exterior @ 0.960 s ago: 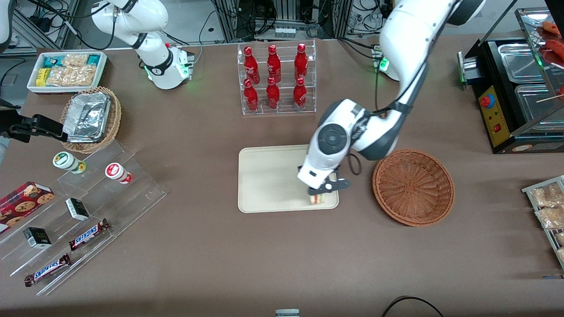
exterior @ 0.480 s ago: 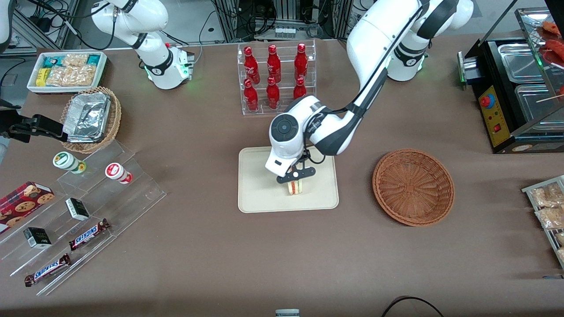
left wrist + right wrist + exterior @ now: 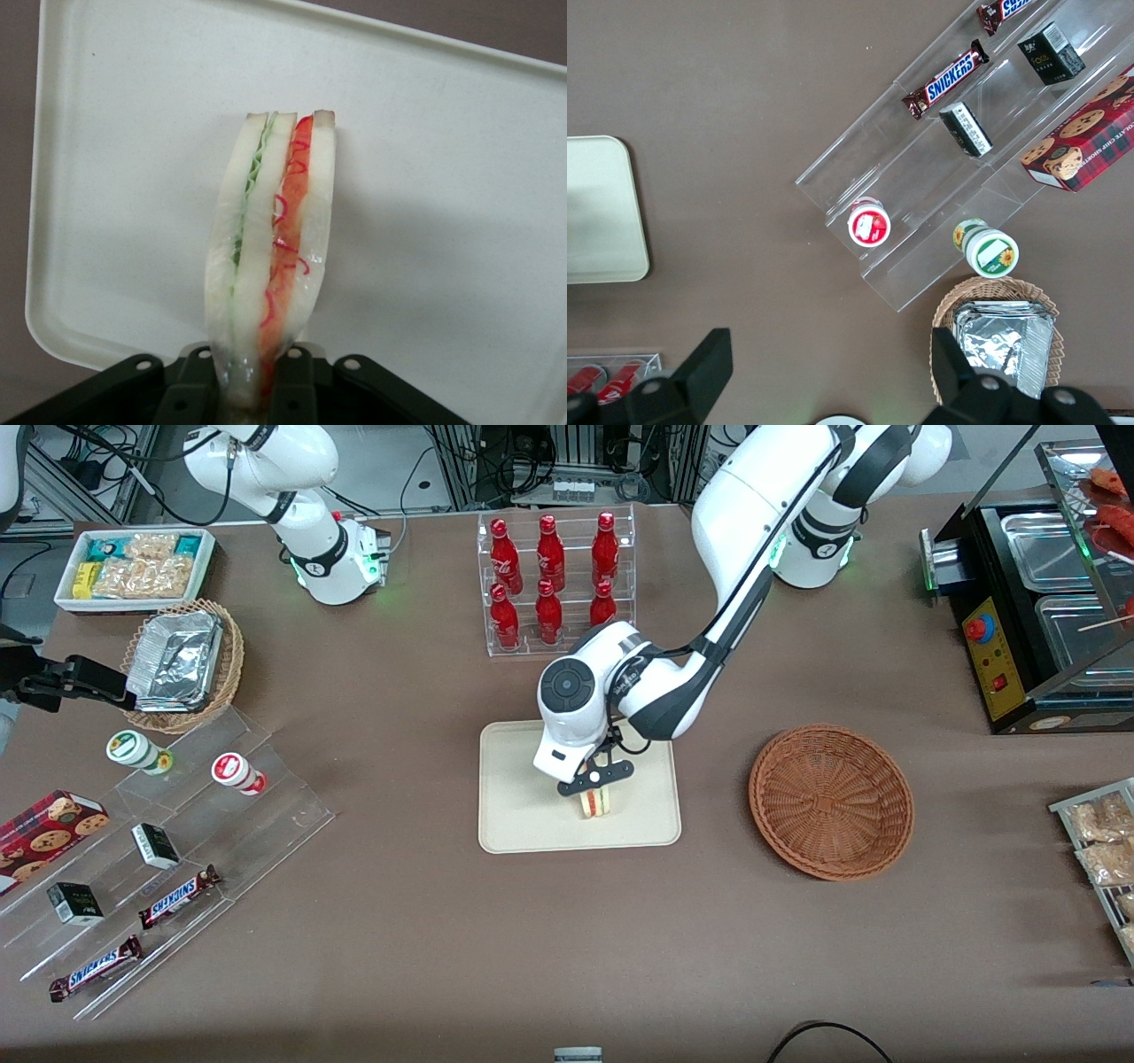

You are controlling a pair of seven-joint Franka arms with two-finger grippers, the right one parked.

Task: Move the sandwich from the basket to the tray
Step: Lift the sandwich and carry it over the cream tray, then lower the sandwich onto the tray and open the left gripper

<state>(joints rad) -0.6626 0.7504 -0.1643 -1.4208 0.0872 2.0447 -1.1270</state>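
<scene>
The sandwich [image 3: 597, 802] is a pale wedge with red, orange and green layers, held upright over the middle of the cream tray [image 3: 518, 815]. My left gripper [image 3: 595, 779] is shut on the sandwich's upper end. The left wrist view shows the sandwich [image 3: 270, 248] pinched between the black fingers [image 3: 197, 381], its edge pointing down at the tray [image 3: 443, 177]; whether it touches the tray I cannot tell. The reddish-brown woven basket [image 3: 830, 801] stands beside the tray toward the working arm's end, with nothing in it.
A clear rack of red bottles [image 3: 554, 580] stands farther from the front camera than the tray. Toward the parked arm's end are a tan wicker basket with foil containers [image 3: 182, 662], a snack bin [image 3: 133, 567] and clear shelves of snacks [image 3: 168, 850]. A black appliance [image 3: 1032, 611] stands at the working arm's end.
My gripper carried the sandwich from the tray's corner nearest the basket to the tray's middle. In the last half second it has hardly moved.
</scene>
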